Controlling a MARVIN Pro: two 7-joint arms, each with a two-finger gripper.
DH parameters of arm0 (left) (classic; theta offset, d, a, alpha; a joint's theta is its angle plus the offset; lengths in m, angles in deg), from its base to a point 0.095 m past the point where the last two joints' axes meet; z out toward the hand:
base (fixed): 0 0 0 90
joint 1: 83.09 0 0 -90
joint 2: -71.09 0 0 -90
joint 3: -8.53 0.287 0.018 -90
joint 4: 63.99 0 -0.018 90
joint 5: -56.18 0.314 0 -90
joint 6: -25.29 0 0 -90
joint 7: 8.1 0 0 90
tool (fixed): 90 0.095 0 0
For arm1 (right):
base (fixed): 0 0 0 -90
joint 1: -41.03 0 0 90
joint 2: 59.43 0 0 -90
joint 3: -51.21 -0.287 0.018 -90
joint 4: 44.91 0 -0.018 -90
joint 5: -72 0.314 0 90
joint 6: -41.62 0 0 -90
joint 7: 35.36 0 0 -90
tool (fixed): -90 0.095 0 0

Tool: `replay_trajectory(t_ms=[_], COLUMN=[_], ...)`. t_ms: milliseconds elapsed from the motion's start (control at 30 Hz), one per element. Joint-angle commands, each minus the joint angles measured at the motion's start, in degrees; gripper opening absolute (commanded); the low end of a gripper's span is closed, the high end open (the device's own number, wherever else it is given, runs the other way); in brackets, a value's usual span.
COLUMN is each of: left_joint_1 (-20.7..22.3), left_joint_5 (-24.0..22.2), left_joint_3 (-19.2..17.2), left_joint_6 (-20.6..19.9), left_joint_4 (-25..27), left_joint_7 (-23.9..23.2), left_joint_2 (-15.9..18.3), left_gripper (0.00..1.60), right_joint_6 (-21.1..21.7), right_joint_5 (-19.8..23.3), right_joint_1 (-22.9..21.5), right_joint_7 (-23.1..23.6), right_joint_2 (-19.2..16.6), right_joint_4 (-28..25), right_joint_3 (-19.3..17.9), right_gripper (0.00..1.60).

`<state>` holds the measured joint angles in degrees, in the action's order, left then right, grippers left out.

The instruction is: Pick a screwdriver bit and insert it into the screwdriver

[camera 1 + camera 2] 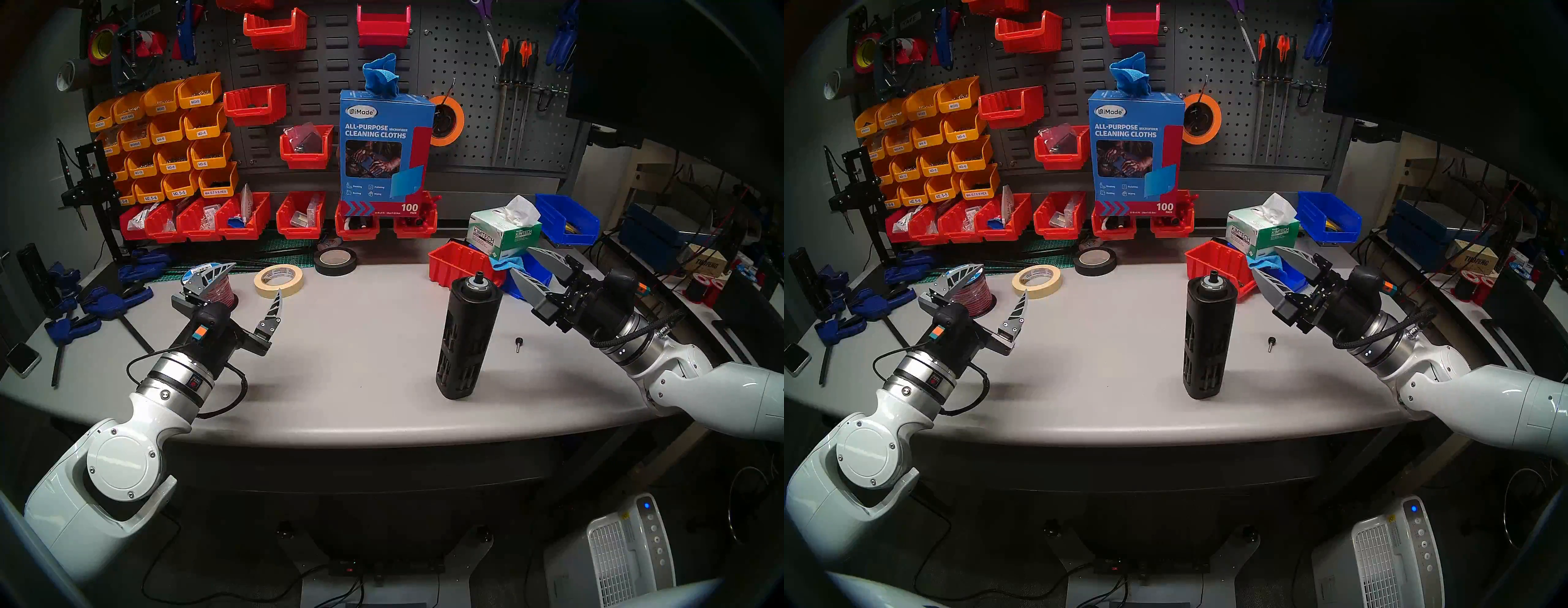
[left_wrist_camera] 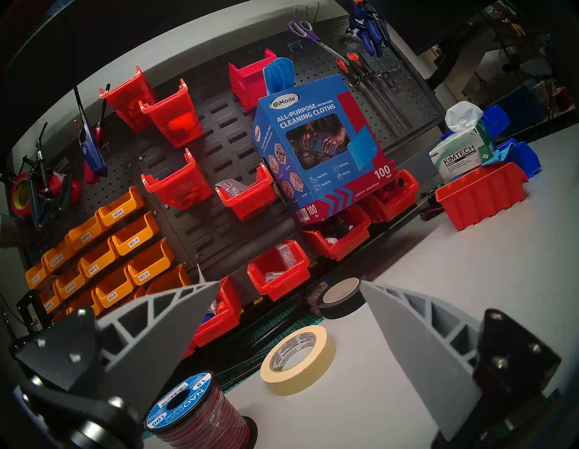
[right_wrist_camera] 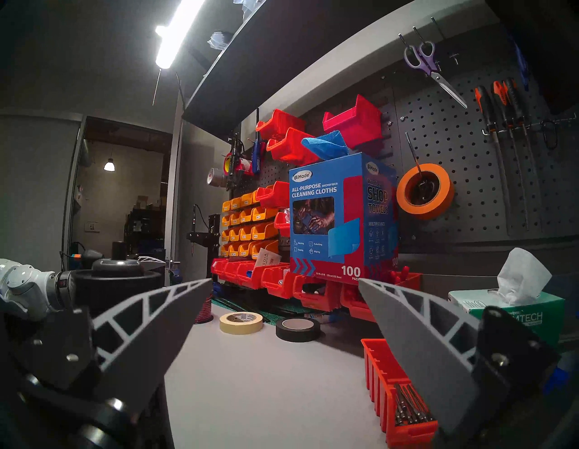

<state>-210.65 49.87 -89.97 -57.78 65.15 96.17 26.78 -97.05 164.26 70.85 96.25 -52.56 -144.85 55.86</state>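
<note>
So right now both my pincers are spread wide and holding nothing, so I'm at the very start: no bit picked yet. The screwdriver (image 1: 466,335), that fat black column with the silver socket on top, stands upright on the table (image 1: 360,352) roughly in the middle, a bit toward my right side. My right pincer (image 1: 519,264) hangs above the table just past it, near the red bin (image 3: 396,404) at the back right, and from my right wrist view I can see a bundle of thin dark screwdriver bits (image 3: 410,404) lying in that bin's near end, right under my right finger. My left pincer (image 1: 254,278) is parked way over on the other side, by the wire spool (image 2: 200,417) and the masking tape (image 2: 297,360), well apart from everything that matters. There's also a little black-knobbed pin (image 1: 518,343) on the table beside the screwdriver, which isn't what I'm after. Next move, I reckon: tip the right pincer down into the bin and pinch a single bit out of the pile. Tricky part is they're slim and packed together, so grabbing only one cleanly needs a careful, narrow approach.
</note>
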Motion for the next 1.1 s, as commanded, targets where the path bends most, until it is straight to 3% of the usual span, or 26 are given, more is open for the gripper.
replay_trajectory(t_ms=[0, 467, 1067], left_joint_1=[0.74, 0.78, 0.82], left_joint_5=[0.08, 0.09, 0.11], left_joint_3=[-0.57, -0.38, -0.22], left_joint_6=[0.35, 0.31, 0.27], left_joint_4=[0.99, 0.78, 0.62], left_joint_7=[0.15, 0.16, 0.17], left_joint_2=[0.14, 0.15, 0.16], left_gripper=[1.60, 1.60, 1.60], right_joint_6=[-1.55, -2.17, -2.87], right_joint_5=[-0.28, -0.85, -0.64], right_joint_1=[-0.44, -0.66, -2.34], right_joint_7=[3.34, 10.52, 14.84], right_joint_2=[-0.57, -0.61, -0.64], right_joint_4=[-0.60, -0.37, 3.44], right_joint_3=[-0.20, 1.30, 0.23], right_gripper=[1.60, 1.60, 1.60])
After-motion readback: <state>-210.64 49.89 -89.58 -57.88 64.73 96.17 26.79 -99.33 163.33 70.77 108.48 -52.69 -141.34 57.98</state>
